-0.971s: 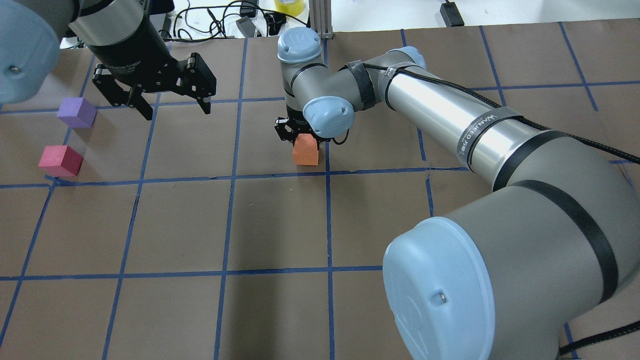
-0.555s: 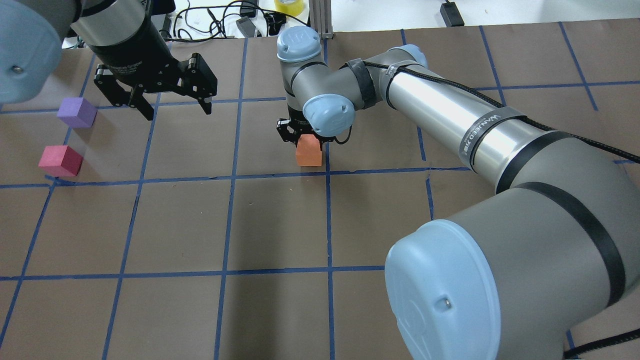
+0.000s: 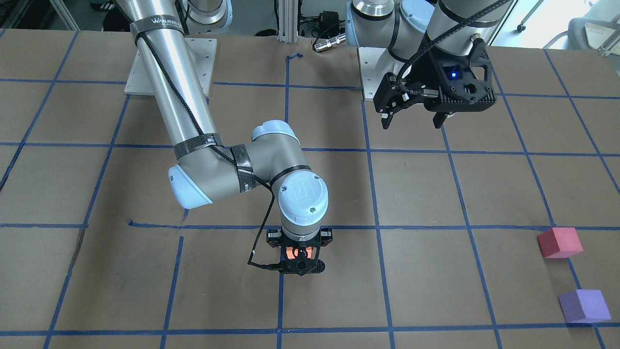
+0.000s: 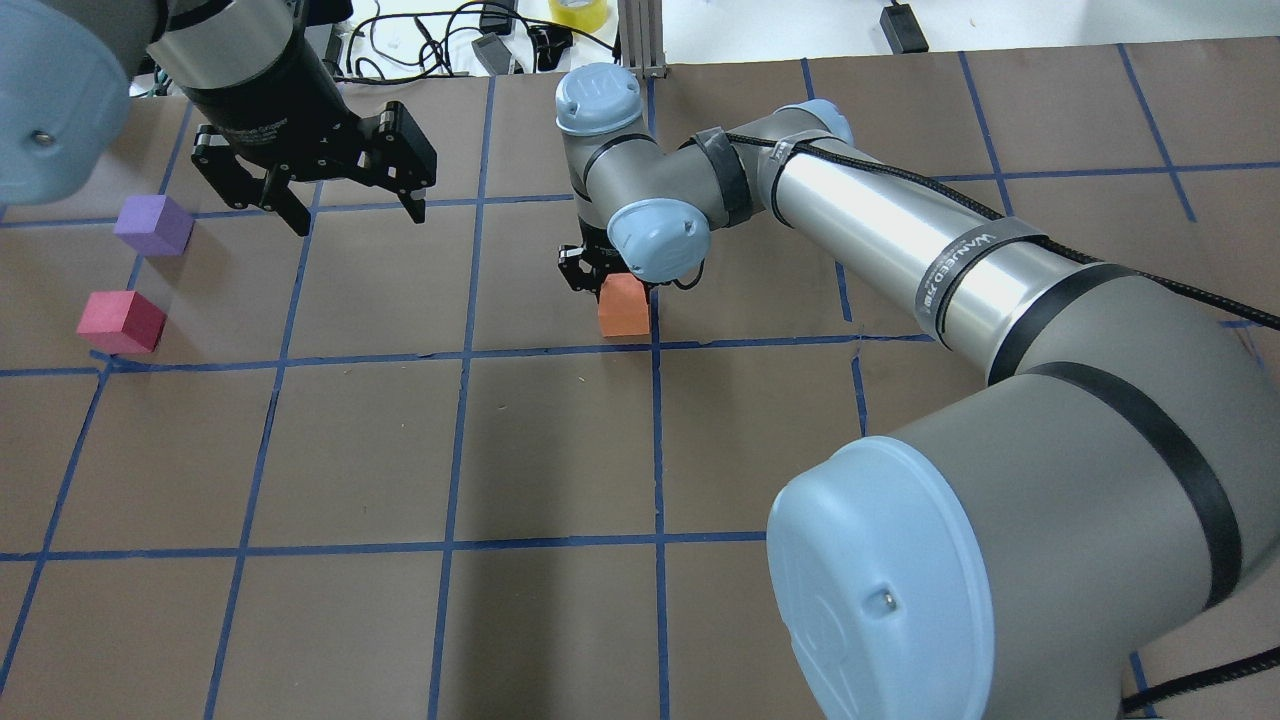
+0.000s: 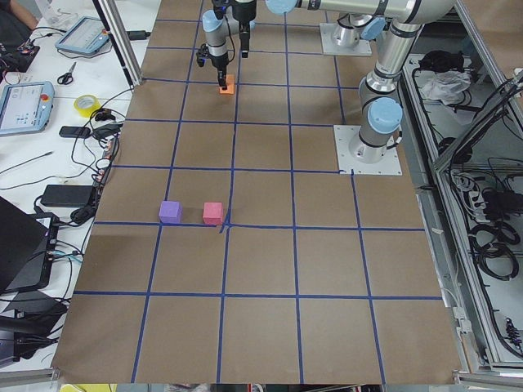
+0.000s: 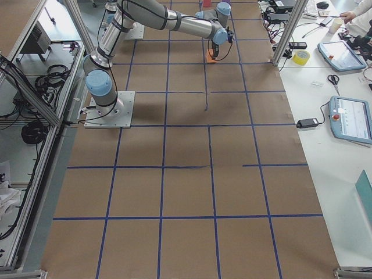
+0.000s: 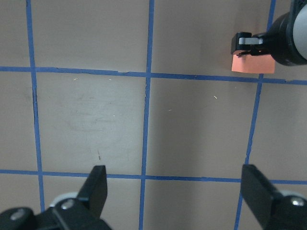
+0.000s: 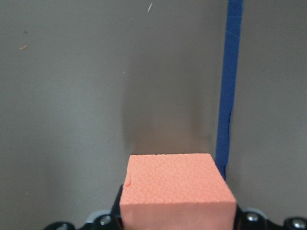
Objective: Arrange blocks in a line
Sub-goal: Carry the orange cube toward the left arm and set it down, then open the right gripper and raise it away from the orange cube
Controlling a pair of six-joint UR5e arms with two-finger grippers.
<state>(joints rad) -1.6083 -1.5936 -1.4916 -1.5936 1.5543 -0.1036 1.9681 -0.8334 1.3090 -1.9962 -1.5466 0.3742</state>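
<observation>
My right gripper points straight down near the table's middle and is shut on the orange block. The right wrist view shows the block between the jaws, close over the brown surface beside a blue tape line. It also shows in the front view. My left gripper hangs open and empty above the table, to the right of the purple block. The red-pink block lies just nearer than the purple one, by a tape crossing. Both rest on the table at the far left.
Blue tape lines form a grid on the brown table. Cables and a yellow tape roll lie beyond the far edge. My right arm's long link stretches across the right half. Base plates stand at the robot's side.
My right gripper has shifted slightly to the right with the orange block in it. My left gripper has barely drifted and stays open. The purple and red-pink blocks have not moved.
</observation>
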